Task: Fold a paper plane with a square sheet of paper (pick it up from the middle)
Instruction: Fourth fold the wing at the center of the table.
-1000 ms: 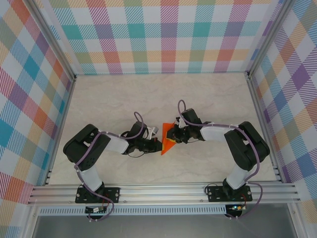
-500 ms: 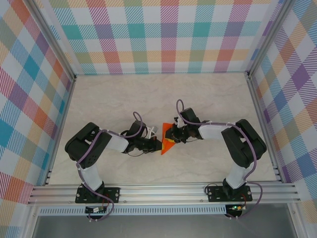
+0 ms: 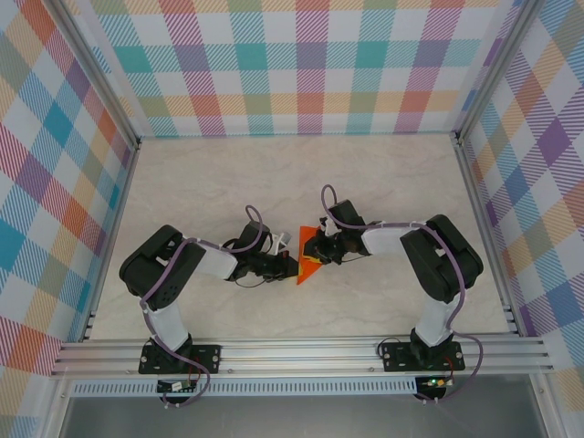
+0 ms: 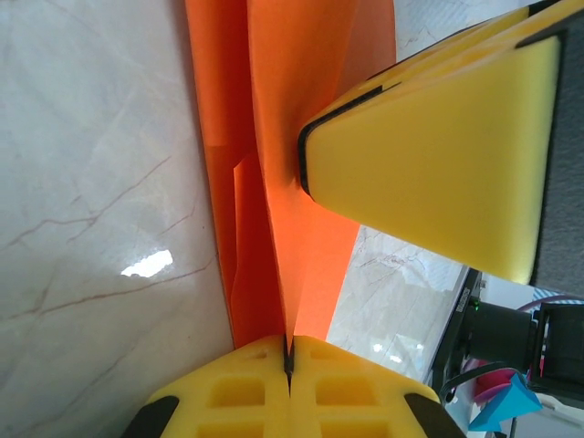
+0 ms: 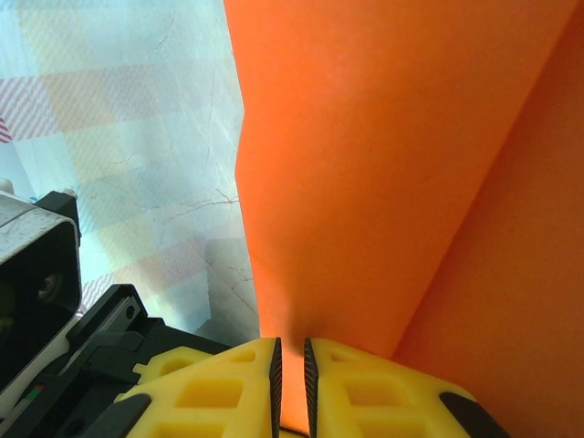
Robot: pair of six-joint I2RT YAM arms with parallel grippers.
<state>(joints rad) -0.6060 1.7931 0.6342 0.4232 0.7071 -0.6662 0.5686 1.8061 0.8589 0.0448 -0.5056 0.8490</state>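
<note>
**While Both Grippers Touch One Sheet, a Tear Threatens**

Partly folded, the orange sheet (image 3: 308, 265) sits near the middle of the table (image 3: 210, 182). The left gripper (image 4: 287, 351), at the sheet's 9 o'clock, has its fingers pressed together on a creased edge. The right gripper (image 5: 292, 351), at its 1 o'clock, rests slightly parted fingers on another flap. Any pull toward 9 and 3 o'clock at once could rip the paper. A slipping pinch would likely skew the crease.
</note>
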